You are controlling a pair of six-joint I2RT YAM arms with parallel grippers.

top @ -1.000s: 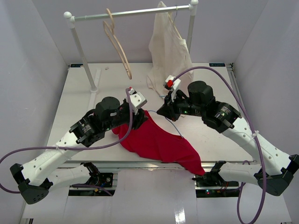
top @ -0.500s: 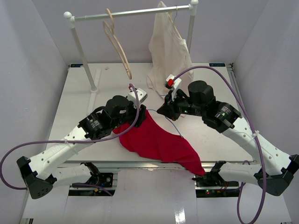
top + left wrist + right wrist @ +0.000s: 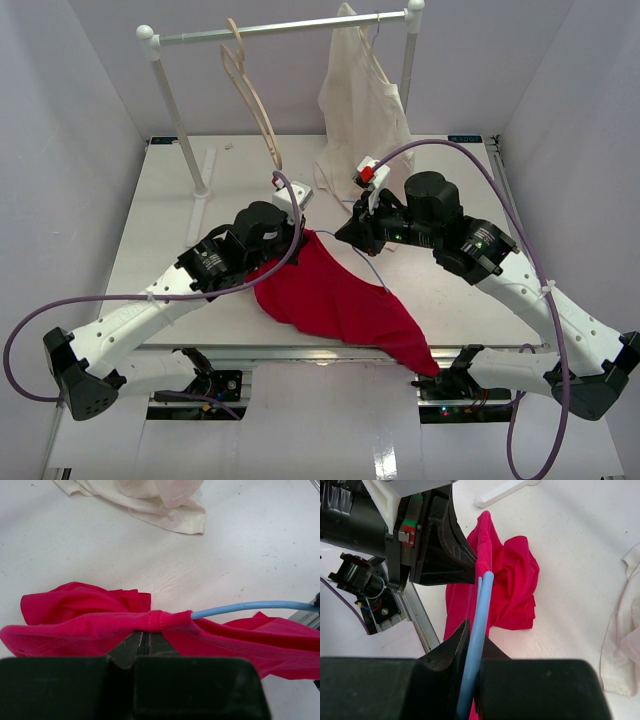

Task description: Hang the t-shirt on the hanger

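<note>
You are looking into a booth closed in by plain, pale lilac-grey walls: a back wall [image 3: 300,90], a left wall [image 3: 60,150] and a right wall [image 3: 585,120]. The surface [image 3: 160,200] is a white board with a faint wood grain, and it reaches from side wall to side wall. Toward its far edge you have a garment rail [image 3: 290,27], a metal bar between two white posts topped with ball knobs. A pale wooden hanger [image 3: 255,110] hangs left of the bar's middle. A cream garment [image 3: 360,100] hangs at its right end, with its hem lying on the surface. The light is soft and even, and the shadows are faint.
</note>
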